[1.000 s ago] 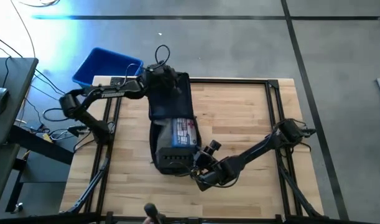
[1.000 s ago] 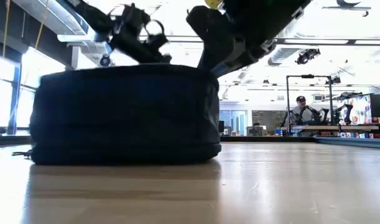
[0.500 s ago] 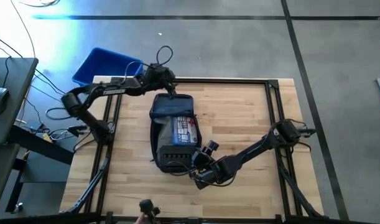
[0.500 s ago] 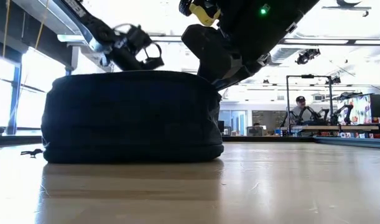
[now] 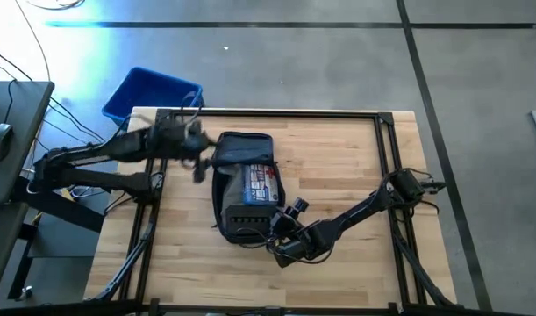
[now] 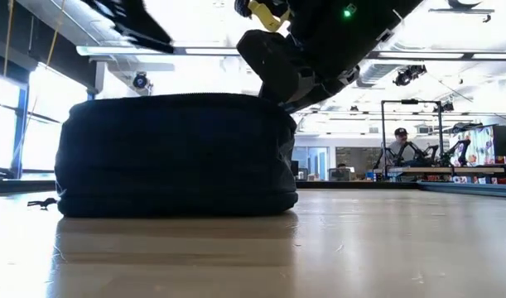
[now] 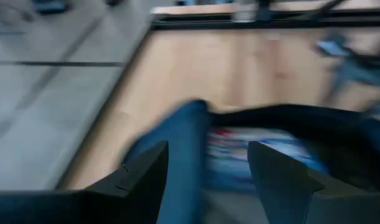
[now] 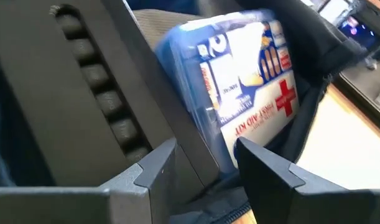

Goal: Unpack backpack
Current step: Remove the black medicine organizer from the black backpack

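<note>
The dark navy backpack lies flat on the wooden table, its top unzipped. A blue and white first-aid kit with a red cross lies in the opening. My left gripper hovers open just off the backpack's far left corner, with nothing between its fingers. My right gripper is at the backpack's near right corner, part open at its rim. In the low view the backpack is a low dark mound with my right gripper above it. My right gripper has its two fingers apart at the dark rim of the backpack's opening, at the near end next to the zipper. The fingers come slanting down from the table's near right side. The backpack rests on the table.
A bright blue plastic bin stands off the table's far left corner. Black frame rails run along the table's sides. Bare wood lies to the right of the backpack. In the low view a person sits far off in the room.
My left gripper has opened and let go of the backpack's far flap, then swung up and toward the table's left edge. The flap, drawn out toward the far edge before, has fallen back over the backpack's far end. The kit has stayed in place.
</note>
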Action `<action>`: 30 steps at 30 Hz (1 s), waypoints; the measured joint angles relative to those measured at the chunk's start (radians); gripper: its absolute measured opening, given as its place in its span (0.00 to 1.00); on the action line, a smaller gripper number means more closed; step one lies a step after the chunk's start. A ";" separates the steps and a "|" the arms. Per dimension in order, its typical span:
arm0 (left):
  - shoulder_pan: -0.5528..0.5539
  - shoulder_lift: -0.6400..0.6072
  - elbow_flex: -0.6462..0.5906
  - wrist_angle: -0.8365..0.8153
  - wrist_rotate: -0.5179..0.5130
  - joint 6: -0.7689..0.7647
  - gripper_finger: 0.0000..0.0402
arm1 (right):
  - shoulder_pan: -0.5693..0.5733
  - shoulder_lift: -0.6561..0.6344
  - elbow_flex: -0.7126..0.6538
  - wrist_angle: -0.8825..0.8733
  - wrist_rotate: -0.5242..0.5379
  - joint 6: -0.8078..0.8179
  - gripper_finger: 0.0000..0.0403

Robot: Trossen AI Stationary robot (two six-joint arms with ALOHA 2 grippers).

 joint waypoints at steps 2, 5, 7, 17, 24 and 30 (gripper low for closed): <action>-0.082 -0.067 -0.085 0.004 -0.001 -0.088 0.50 | 0.005 -0.009 0.000 0.029 -0.026 -0.049 0.38; -0.210 -0.147 -0.227 0.063 -0.013 -0.225 0.50 | 0.000 -0.040 0.000 0.073 -0.123 -0.120 0.38; -0.297 -0.182 -0.317 0.144 -0.041 -0.294 0.49 | -0.020 -0.063 0.000 0.108 -0.198 -0.178 0.38; -0.626 -0.111 -0.510 0.457 -0.288 -0.400 0.41 | -0.174 -0.077 0.000 0.341 -0.741 -0.502 0.54; -0.728 0.067 -0.535 0.578 -0.331 -0.483 0.40 | -0.170 -0.072 0.000 0.348 -0.654 -0.657 0.67; -0.753 0.238 -0.535 0.698 -0.355 -0.512 0.40 | -0.111 -0.027 0.000 0.349 -0.604 -0.643 0.68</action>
